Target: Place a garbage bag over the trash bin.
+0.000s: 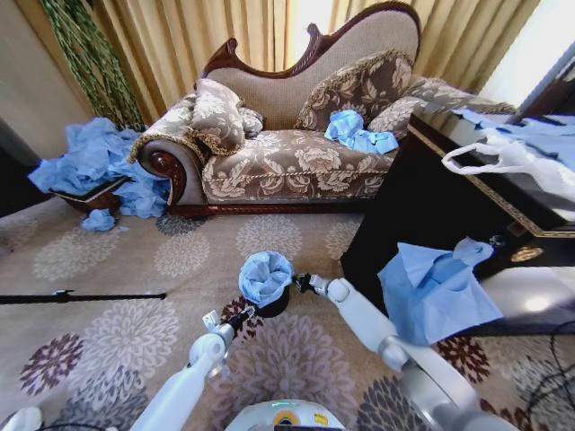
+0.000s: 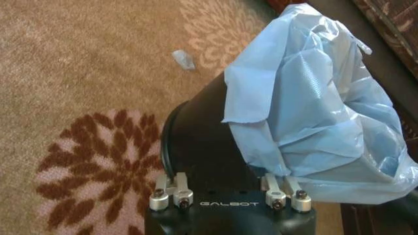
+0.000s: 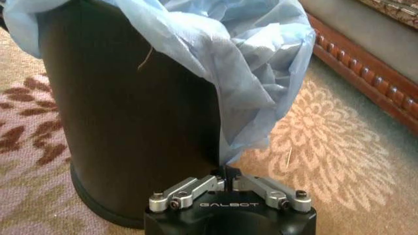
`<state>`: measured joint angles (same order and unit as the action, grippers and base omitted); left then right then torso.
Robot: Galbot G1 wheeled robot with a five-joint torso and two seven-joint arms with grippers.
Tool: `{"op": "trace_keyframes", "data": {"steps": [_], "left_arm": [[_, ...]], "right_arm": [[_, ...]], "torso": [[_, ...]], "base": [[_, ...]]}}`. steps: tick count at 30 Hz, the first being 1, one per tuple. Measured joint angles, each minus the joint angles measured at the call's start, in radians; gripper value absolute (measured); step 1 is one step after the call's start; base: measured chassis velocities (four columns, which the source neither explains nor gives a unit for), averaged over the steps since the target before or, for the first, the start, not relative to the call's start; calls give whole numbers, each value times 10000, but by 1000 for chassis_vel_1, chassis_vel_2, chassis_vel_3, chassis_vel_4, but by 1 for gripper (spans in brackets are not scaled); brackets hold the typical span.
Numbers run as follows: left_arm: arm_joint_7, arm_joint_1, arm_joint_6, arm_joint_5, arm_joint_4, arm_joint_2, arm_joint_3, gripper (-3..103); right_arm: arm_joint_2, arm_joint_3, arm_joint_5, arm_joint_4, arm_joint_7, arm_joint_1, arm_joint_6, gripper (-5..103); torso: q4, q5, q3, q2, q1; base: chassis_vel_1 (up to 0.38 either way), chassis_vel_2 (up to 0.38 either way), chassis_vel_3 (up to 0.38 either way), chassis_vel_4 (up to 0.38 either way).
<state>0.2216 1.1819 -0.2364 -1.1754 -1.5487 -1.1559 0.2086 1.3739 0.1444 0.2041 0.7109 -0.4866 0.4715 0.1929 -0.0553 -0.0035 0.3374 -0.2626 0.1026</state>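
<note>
The black trash bin (image 1: 272,305) stands on the patterned carpet just in front of me. The light-blue garbage bag (image 1: 265,274) is draped over its top and hangs partway down the sides. My right gripper (image 1: 300,284) is at the bin's right side. In the right wrist view this right gripper (image 3: 225,180) is shut on the garbage bag's (image 3: 242,63) lower hanging edge beside the bin wall (image 3: 130,137). My left gripper (image 1: 241,316) is low at the bin's left side. In the left wrist view the left gripper (image 2: 225,198) is open against the bin (image 2: 196,142), under the bag (image 2: 313,98).
A carved sofa (image 1: 296,162) with a blue bag on its seat stands behind the bin. A heap of blue bags (image 1: 99,166) lies at the left. A dark table (image 1: 449,206) at the right carries a white bag (image 1: 512,157) and a flat blue bag (image 1: 436,292). A black rod (image 1: 81,296) lies on the carpet.
</note>
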Motion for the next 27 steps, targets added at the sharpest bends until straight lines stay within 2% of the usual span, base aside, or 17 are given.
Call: {"op": "trace_keyframes", "data": {"steps": [2,3,5,6,9,10,12,14,16,18,21,22,23,24,25,26,27], "left_arm": [[-134,-24,58,-66,41,-2,-3,45],[-134,-24,58,-66,41,-2,-3,45],[-227,-75,108,-80,132,-3,-15,34],[-227,-75,108,-80,132,-3,-15,34],[-302,-163,151,-80,259,2,-17,19],[-302,-163,151,-80,259,2,-17,19],[-291,-110,135,-9,226,79,-9,8],[-283,-39,125,57,179,134,1,8],[-290,199,136,295,106,292,52,1],[-299,317,159,439,64,394,92,0],[-302,563,212,666,-117,738,230,0],[-302,563,212,666,-117,738,230,0],[-303,648,313,946,-169,927,267,-2],[-306,701,417,1239,-197,1087,287,3],[-307,736,507,1499,-239,1208,306,8],[-307,736,507,1499,-239,1208,306,8],[-304,763,589,1732,-277,1294,322,8]], "right_arm": [[26,-25,47,-21,58,31,0,0],[26,-25,47,-21,58,31,0,0],[30,-32,52,-29,110,38,0,0],[30,-32,52,-29,110,38,0,0],[-11,-41,37,-22,198,55,0,0],[-11,-41,37,-22,198,55,0,0],[-82,-56,8,79,223,93,-3,0],[-128,-59,-10,176,269,126,-14,0],[-213,-62,-81,364,512,201,-35,0],[-250,-67,-179,476,723,262,-36,-2],[-521,-228,-522,1230,1246,581,-157,9],[-521,-228,-522,1230,1246,581,-157,9],[-734,-317,-597,1671,1581,758,-211,19],[-978,-397,-662,2159,1843,943,-253,19],[-1169,-447,-711,2556,1975,1077,-321,25],[-1169,-447,-711,2556,1975,1077,-321,25],[-1343,-497,-785,2944,2072,1201,-417,30]], "torso": [[0,1,0,0,0],[0,1,0,0,0],[1,1,0,0,0],[1,1,0,0,0],[1,1,0,0,0],[1,1,0,0,0],[-1,0,0,0,0],[-1,1,0,0,0],[2,1,0,0,0],[2,0,0,0,0],[5,3,0,0,-1],[5,3,0,0,-1],[3,2,0,0,0],[0,1,0,0,0],[-1,1,0,0,0],[-1,1,0,0,0],[-1,2,0,0,0]], "base": [[0,0,0,0],[0,0,0,0],[0,0,0,0],[0,0,0,0],[0,0,0,0],[0,0,0,0],[0,0,0,0],[0,0,0,0],[0,0,0,0],[0,0,0,0],[0,0,0,0],[0,0,0,0],[0,0,0,0],[0,0,0,0],[0,0,0,0],[0,0,0,0],[0,0,0,0]]}}
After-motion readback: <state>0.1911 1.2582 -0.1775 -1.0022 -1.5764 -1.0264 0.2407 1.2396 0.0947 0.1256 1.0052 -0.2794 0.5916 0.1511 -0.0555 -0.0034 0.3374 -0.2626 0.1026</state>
